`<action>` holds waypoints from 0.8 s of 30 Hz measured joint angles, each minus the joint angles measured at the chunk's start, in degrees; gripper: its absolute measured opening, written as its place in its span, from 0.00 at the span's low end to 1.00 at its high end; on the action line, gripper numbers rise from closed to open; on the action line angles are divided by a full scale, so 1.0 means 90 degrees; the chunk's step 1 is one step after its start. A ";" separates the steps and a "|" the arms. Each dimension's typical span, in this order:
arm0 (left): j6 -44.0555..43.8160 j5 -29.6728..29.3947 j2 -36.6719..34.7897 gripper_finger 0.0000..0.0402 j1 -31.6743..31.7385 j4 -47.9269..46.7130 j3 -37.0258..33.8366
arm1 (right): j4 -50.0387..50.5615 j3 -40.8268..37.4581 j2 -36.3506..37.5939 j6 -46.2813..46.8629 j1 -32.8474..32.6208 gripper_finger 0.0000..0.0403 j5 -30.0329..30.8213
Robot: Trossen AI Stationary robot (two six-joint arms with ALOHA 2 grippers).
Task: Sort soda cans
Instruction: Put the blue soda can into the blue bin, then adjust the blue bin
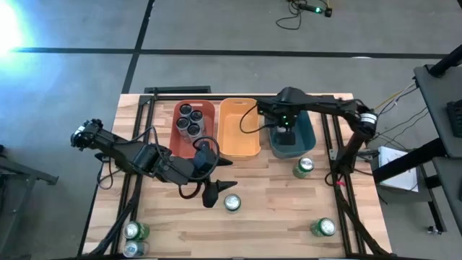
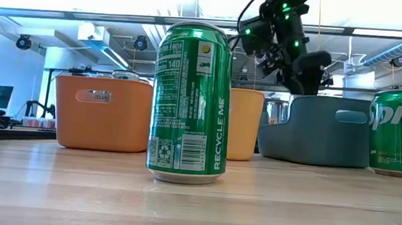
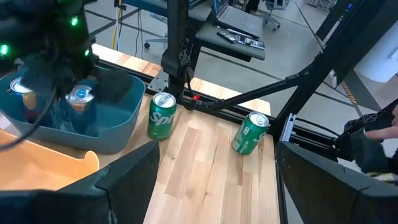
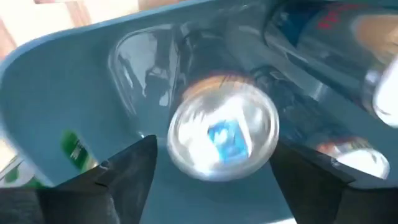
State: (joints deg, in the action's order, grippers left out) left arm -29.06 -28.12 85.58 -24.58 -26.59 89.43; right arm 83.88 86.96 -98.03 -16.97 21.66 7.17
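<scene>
Right gripper [image 4: 211,163] above teal tub [image 1: 309,133], fingers spread wide around pale-blue can [image 4: 222,138], not clamping. Left gripper [image 1: 219,192] spread, empty, near green can [image 1: 232,204] on counter [image 1: 274,217]. Probably light, stiff, slick: take by the sides, mid-body.

Glossy metal cans [image 2: 191,101]; smooth plastic tubs [image 1: 237,128]; matt wood table [image 1: 274,217].

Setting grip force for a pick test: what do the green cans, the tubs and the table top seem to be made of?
Green can: likely thin metal, glossy printed body with a bare silvery rim. Teal tub: seemingly moulded plastic, smooth and matte, with a moulded handle recess; the orange tub looks alike. Table top: pale wood strips showing grain, satin finish.
</scene>
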 joint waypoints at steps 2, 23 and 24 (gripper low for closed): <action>0.0000 0.0000 0.0002 0.76 0.0000 -0.0005 0.0000 | 0.0038 0.0000 0.0242 0.0002 0.0030 0.78 -0.0009; 0.0172 -0.0275 0.0005 0.76 0.0022 0.0022 0.0000 | 0.0431 -0.2439 0.3115 0.1480 0.0807 0.73 0.1433; 0.0175 -0.0287 0.0005 0.76 0.0024 0.0027 0.0000 | 0.0431 -0.2576 0.3125 0.1693 0.0807 0.71 0.1429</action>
State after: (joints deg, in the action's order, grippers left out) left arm -27.49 -30.70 85.62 -24.36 -26.35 89.43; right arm 87.76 63.77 -69.90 -1.73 28.93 20.03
